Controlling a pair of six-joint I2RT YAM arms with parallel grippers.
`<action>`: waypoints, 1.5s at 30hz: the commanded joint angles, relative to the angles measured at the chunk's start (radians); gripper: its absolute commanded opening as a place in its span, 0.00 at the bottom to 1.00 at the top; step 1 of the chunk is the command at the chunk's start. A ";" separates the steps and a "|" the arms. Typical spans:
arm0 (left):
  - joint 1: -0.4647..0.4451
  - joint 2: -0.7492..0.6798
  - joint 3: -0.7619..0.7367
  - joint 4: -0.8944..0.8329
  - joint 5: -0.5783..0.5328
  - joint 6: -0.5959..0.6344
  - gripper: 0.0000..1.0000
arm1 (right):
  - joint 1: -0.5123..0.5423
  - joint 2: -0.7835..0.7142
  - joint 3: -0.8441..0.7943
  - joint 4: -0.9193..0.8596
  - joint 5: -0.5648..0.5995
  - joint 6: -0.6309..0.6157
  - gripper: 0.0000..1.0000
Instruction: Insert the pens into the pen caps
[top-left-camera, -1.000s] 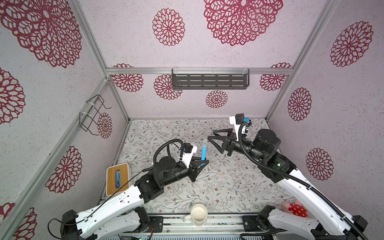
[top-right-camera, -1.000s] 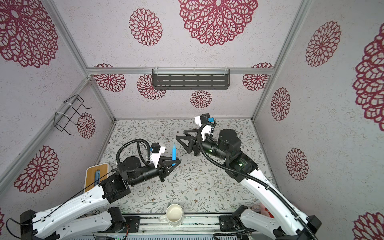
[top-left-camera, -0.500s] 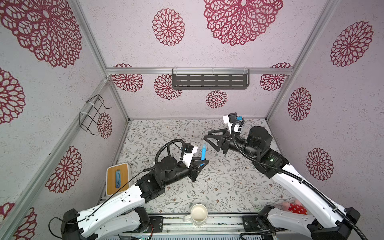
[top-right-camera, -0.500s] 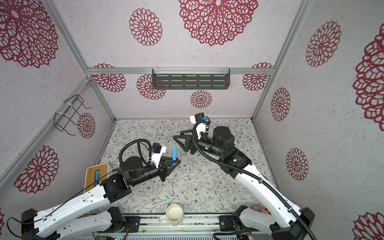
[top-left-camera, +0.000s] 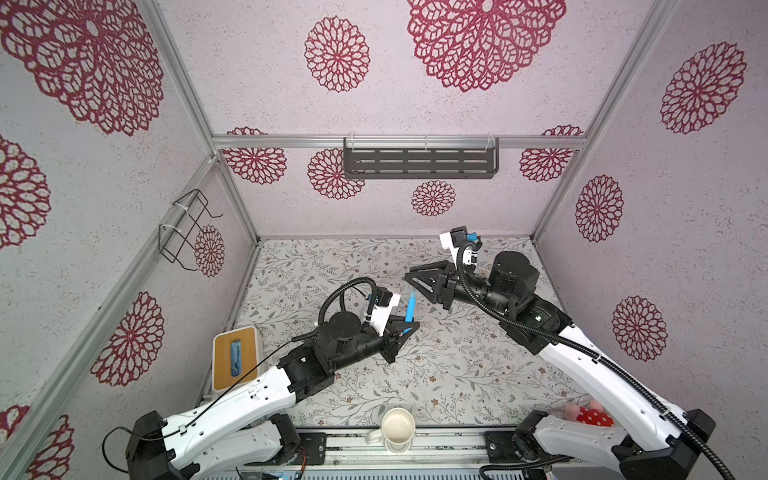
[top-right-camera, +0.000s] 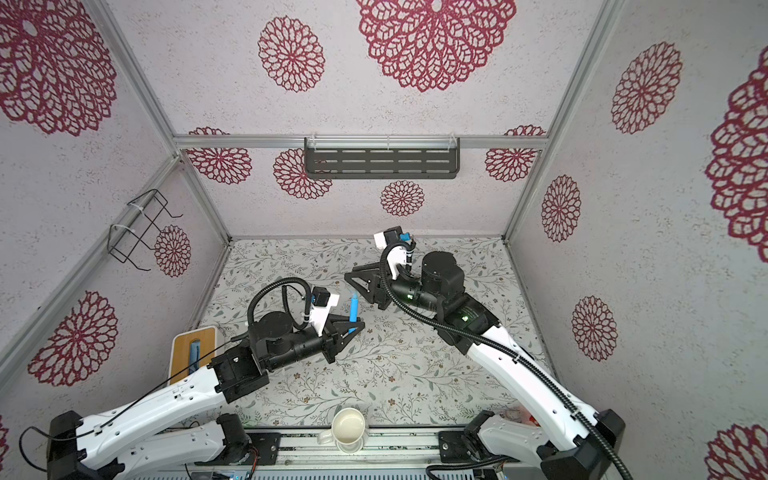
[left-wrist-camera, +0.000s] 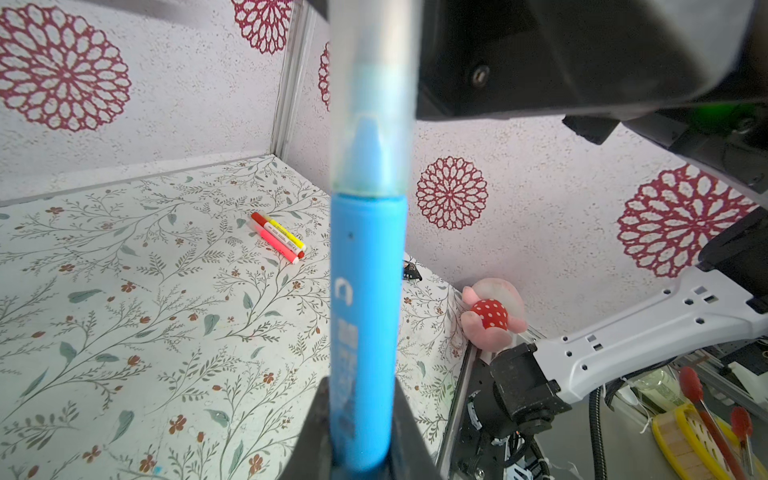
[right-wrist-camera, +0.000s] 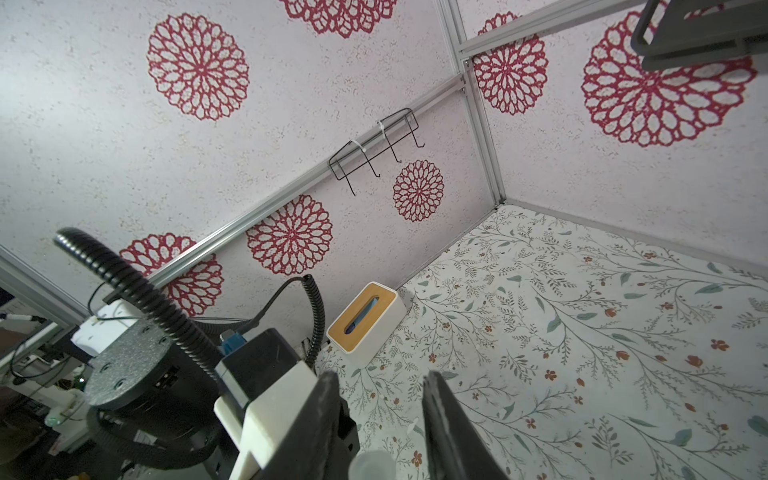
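Observation:
My left gripper (top-left-camera: 408, 329) (top-right-camera: 353, 329) (left-wrist-camera: 361, 415) is shut on a blue pen (top-left-camera: 411, 308) (top-right-camera: 354, 309) (left-wrist-camera: 365, 311) and holds it upright above the table. A translucent pen cap (left-wrist-camera: 372, 124) sits over the pen's tip. My right gripper (top-left-camera: 410, 279) (top-right-camera: 348, 277) (right-wrist-camera: 382, 399) hovers at the pen's top. Its fingers (right-wrist-camera: 328, 415) stand on either side of the cap's end (right-wrist-camera: 370, 463), and a gap shows on one side. A yellow pen (left-wrist-camera: 284, 232) and a pink pen (left-wrist-camera: 274, 243) lie side by side on the table, hidden in both top views.
A white box with a wooden lid (top-left-camera: 235, 357) (right-wrist-camera: 365, 316) stands at the left wall. A cream mug (top-left-camera: 398, 426) sits at the front edge. A pink plush toy (top-left-camera: 582, 413) (left-wrist-camera: 492, 313) lies in the front right corner. A wire rack (top-left-camera: 187, 228) and a dark shelf (top-left-camera: 419, 158) hang on the walls.
My right gripper has moved left to the top of the blue pen, and its jaws have narrowed. The left gripper has lowered the pen slightly.

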 joint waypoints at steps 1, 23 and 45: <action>-0.008 0.011 0.030 0.020 0.010 0.019 0.00 | 0.008 -0.002 0.024 0.028 -0.019 -0.009 0.31; -0.007 0.043 0.064 0.017 -0.006 0.048 0.00 | 0.018 0.017 0.000 -0.059 -0.004 -0.065 0.06; -0.004 0.038 0.053 0.020 -0.004 0.048 0.00 | 0.026 0.010 0.007 -0.105 0.092 -0.092 0.36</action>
